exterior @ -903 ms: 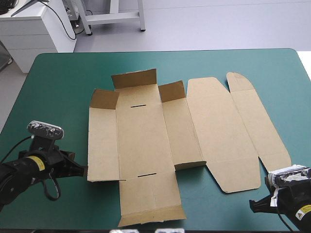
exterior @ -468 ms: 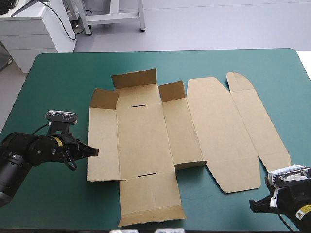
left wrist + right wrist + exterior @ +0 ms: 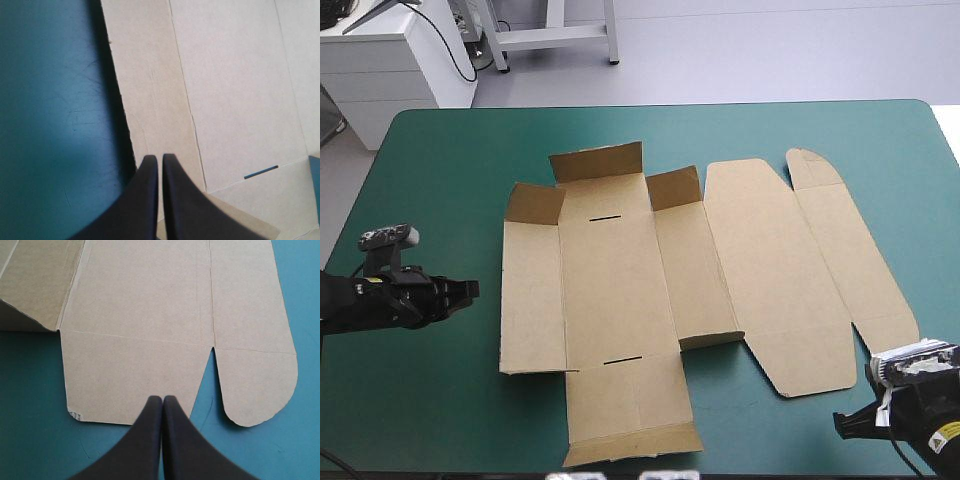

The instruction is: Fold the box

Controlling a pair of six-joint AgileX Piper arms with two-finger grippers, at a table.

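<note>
The brown box [image 3: 610, 290] lies as a cut sheet in the middle of the table. Its three small far flaps [image 3: 596, 162] stand partly up, and the wide lid panels [image 3: 770, 260] lie flat to the right. My left gripper [image 3: 470, 290] is shut and hovers just off the sheet's left edge, pointing at it. In the left wrist view the left gripper [image 3: 159, 158] reaches the left side panel [image 3: 150, 90]. My right gripper [image 3: 840, 422] is shut near the table's front right corner. In its wrist view the right gripper [image 3: 162, 399] is at the lid's near edge, beside a rounded flap [image 3: 257, 385].
The teal-green cover [image 3: 440, 160] shows on every side of the sheet, widest at the left and along the far edge. A slot [image 3: 261, 172] is cut in the base panel near the left gripper. The table's front edge runs close behind both arms.
The left gripper swung up along the box's left edge and has now drawn back leftward, away from the board. The right arm and the box have not moved.
</note>
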